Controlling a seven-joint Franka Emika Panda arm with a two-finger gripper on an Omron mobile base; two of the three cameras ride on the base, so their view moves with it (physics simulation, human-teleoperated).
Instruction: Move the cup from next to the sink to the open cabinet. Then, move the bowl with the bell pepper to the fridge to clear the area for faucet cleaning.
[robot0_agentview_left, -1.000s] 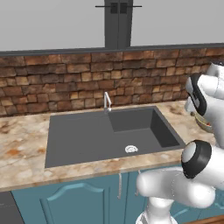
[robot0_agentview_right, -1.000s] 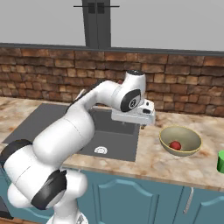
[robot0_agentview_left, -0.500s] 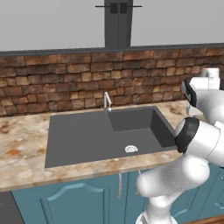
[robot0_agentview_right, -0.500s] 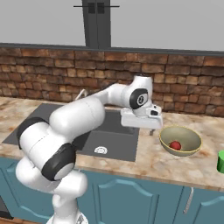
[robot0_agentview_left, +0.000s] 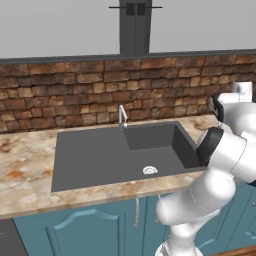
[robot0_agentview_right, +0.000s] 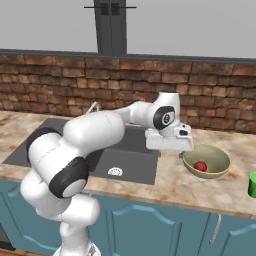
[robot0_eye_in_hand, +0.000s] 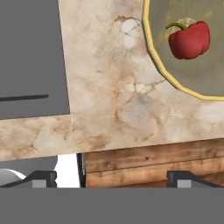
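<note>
Near the front edge of the mottled marble counter (robot0_agentview_right: 175, 182), right of the matte dark grey sink (robot0_agentview_right: 127, 157), the round olive bowl (robot0_agentview_right: 216, 160) with its paler rim is seen holding the glossy red bell pepper (robot0_agentview_right: 200, 166). Beside the bowl the gripper (robot0_agentview_right: 187, 150) is held wide open and empty above bare counter. At the counter's far right the green cup (robot0_agentview_right: 252, 184) is cut off by the frame.

The white arm reaches forward and right, its claw (robot0_eye_in_hand: 109, 178) pointing down with jaws spread wide, holding nothing.
</note>
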